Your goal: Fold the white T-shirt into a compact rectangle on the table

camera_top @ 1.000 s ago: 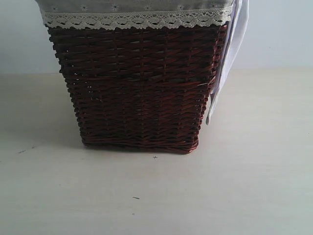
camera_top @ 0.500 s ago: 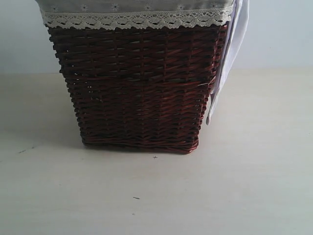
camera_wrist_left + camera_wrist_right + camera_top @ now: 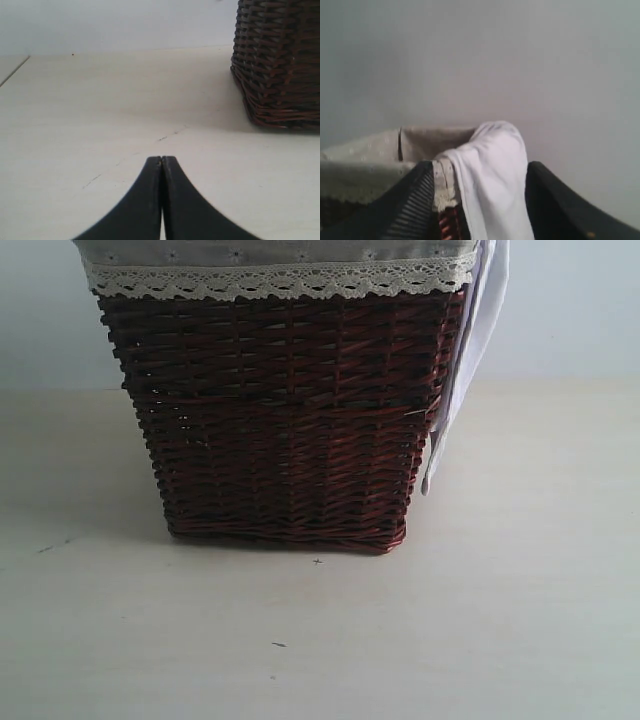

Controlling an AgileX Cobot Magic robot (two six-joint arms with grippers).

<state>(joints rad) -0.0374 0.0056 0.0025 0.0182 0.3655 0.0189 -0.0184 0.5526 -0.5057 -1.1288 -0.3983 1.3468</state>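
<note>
The white T-shirt (image 3: 470, 350) hangs as a narrow strip over the right rim of the dark wicker basket (image 3: 285, 420) and down its side, so its red band and emblem are hidden. In the right wrist view the white T-shirt (image 3: 495, 170) drapes over the lace-trimmed rim, between the spread fingers of my right gripper (image 3: 481, 167), which is open. One finger is over the basket's liner side and the other is outside the shirt. My left gripper (image 3: 161, 160) is shut with nothing in it, low over the table (image 3: 100, 115). Neither gripper shows in the exterior view.
The basket stands on the pale table (image 3: 500, 620), with its grey lace-edged liner (image 3: 270, 270) folded over the rim. In the left wrist view the basket (image 3: 280, 65) stands ahead and to one side of the fingers. A pale wall lies behind.
</note>
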